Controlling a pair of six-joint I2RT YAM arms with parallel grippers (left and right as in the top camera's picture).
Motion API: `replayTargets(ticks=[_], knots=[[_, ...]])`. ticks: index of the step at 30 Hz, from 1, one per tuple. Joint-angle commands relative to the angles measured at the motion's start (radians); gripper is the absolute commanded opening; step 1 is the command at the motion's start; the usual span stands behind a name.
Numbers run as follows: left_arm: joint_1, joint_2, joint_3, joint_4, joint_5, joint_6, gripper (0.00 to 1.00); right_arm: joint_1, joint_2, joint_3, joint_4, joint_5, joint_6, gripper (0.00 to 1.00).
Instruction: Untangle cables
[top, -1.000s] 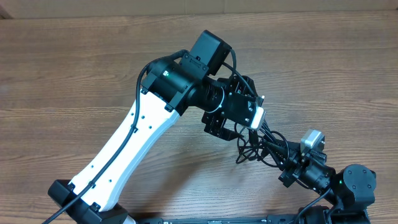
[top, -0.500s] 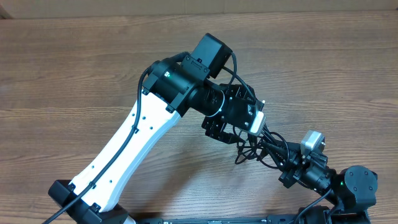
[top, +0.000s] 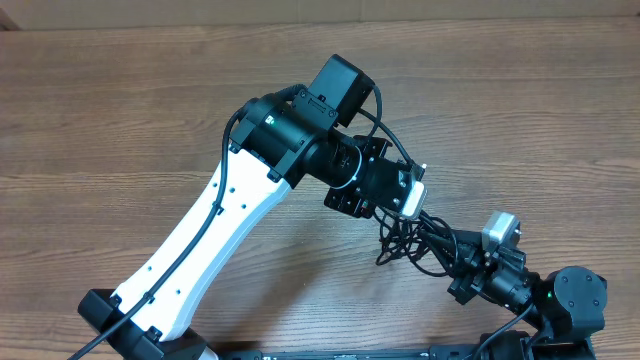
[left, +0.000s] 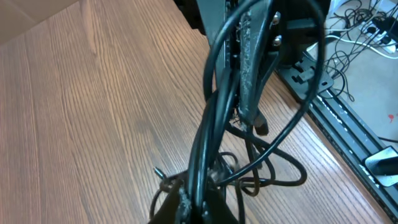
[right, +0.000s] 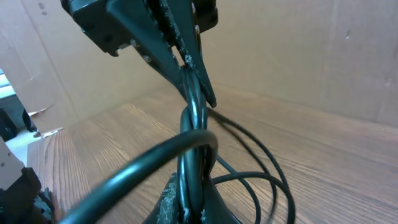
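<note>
Cables: thin black rubbery cables (top: 405, 248), glossy and round in section, were bunched in a loose knot of curling loops between the two arms. The lowest loops hung above the counter, and several strands rose from them, pulled straight.
Left jaws: the dark metal left gripper (left: 188, 198), with rough, gritty pads, had its jaws clamped on a bundle of those straight strands.
Right jaws: the matching dark right gripper (right: 186, 200) was closed on the same bundle, its jaws pinched tight, nose to nose with the left one just above the loops.
Counter: a brown wood-grain laminate counter (top: 120, 120), matte, with fine streaks running side to side.
Room: flat tan cardboard sheets (right: 311, 50) stood along the far side. A black slotted metal rail (left: 339, 121) ran along the near edge, and beyond it a tangle of loose floor wires (left: 364, 22) lay on a pale floor.
Open room: the knot hung near the front right, close to the rail, and a wide stretch of wood grain spread to the left and towards the back.
</note>
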Motion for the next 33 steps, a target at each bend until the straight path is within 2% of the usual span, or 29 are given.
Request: replayTargets(ticks=[1, 2, 5, 7, 9, 11, 19, 23, 26, 33], knots=[[-0.004, -0.002, 0.010, -0.004, 0.000, -0.011, 0.04, -0.002, -0.007, 0.010, 0.004, 0.003, -0.015, 0.04], [-0.004, -0.002, 0.010, -0.006, 0.000, -0.011, 0.04, -0.002, -0.007, 0.010, -0.003, 0.018, -0.015, 0.09], [-0.004, -0.002, 0.010, -0.006, -0.023, -0.050, 0.04, -0.002, -0.007, 0.010, -0.043, 0.092, -0.015, 0.33], [-0.004, -0.002, 0.010, 0.000, -0.058, -0.100, 0.04, -0.002, -0.007, 0.010, -0.072, 0.161, -0.014, 0.67], [-0.004, -0.002, 0.010, 0.008, -0.105, -0.168, 0.04, -0.002, -0.007, 0.010, -0.096, 0.234, -0.007, 0.85], [-0.004, -0.002, 0.010, 0.014, -0.137, -0.226, 0.04, -0.002, -0.007, 0.010, -0.112, 0.298, -0.003, 0.98], [-0.004, -0.002, 0.010, 0.085, -0.273, -0.501, 0.04, -0.002, -0.007, 0.010, -0.182, 0.618, 0.122, 1.00], [-0.004, -0.002, 0.010, 0.109, -0.297, -0.603, 0.04, -0.002, -0.007, 0.010, -0.183, 0.712, 0.229, 1.00], [-0.004, -0.002, 0.010, 0.135, -0.362, -0.727, 0.04, -0.002, -0.007, 0.010, -0.182, 0.792, 0.345, 1.00], [-0.004, -0.002, 0.010, 0.174, -0.440, -0.953, 0.04, -0.002, -0.007, 0.010, -0.180, 0.819, 0.563, 1.00]])
